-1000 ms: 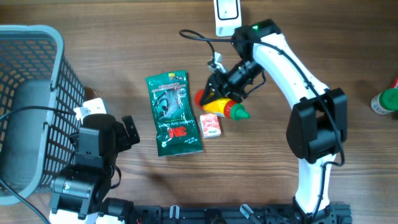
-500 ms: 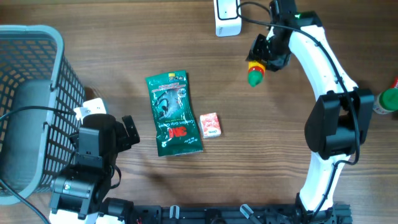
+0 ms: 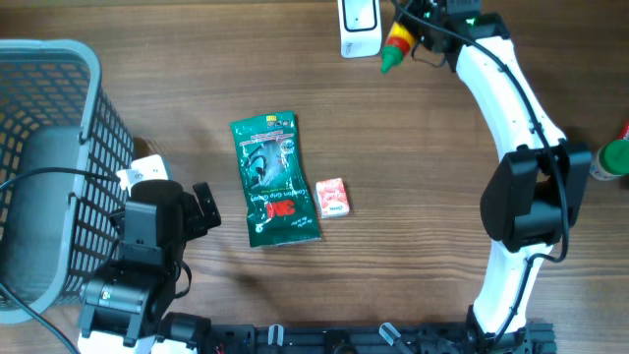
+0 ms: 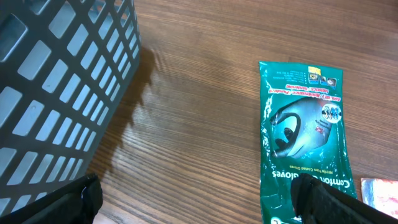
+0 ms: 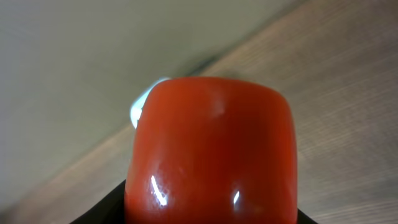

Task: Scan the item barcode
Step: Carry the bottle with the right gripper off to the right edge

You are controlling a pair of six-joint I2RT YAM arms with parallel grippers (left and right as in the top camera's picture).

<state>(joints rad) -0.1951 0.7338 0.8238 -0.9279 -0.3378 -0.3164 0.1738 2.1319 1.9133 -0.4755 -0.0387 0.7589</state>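
Note:
A red sauce bottle [image 3: 400,37] with a green cap hangs tilted at the back of the table, its cap end just right of the white scanner [image 3: 359,25]. My right gripper [image 3: 419,28] is shut on the bottle's body. In the right wrist view the red bottle [image 5: 211,149] fills the frame between the dark fingers. My left gripper [image 3: 203,207] is raised at the front left, open and holding nothing; its view shows bare wood between the fingers [image 4: 69,202].
A grey mesh basket [image 3: 49,167] stands at the left, close to the left arm. A green glove packet [image 3: 275,180] and a small pink box [image 3: 332,198] lie mid-table. A green-capped bottle [image 3: 611,157] stands at the right edge.
The right arm has lifted the red bottle from beside the pink box and carried it back to the scanner. The left arm has not moved.

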